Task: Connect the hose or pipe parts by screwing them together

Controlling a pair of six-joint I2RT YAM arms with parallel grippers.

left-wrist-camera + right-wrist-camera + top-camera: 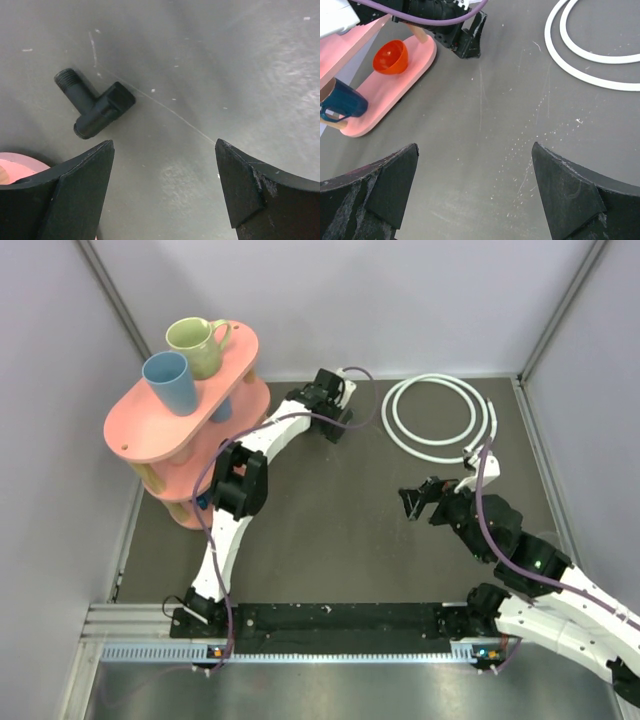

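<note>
The white hose (437, 380) lies coiled in loops at the back right of the table, its small silvery end fitting (470, 454) at the coil's near side. Part of the coil (590, 56) shows at the top right of the right wrist view. The black T-shaped connector (95, 107) lies flat on the table, threaded end up-left, just ahead and left of my left gripper (164, 145), which is open and empty. From above, the left gripper (333, 420) hides the connector. My right gripper (408, 504) hovers mid-table, open and empty (474, 147), short of the coil.
A pink three-tier rack (150, 430) stands at the back left with a green mug (200, 345) and a blue mug (170, 380) on top. Its bottom tier holds an orange bowl (391, 56) and a dark blue mug (342, 102). Grey walls close in the table.
</note>
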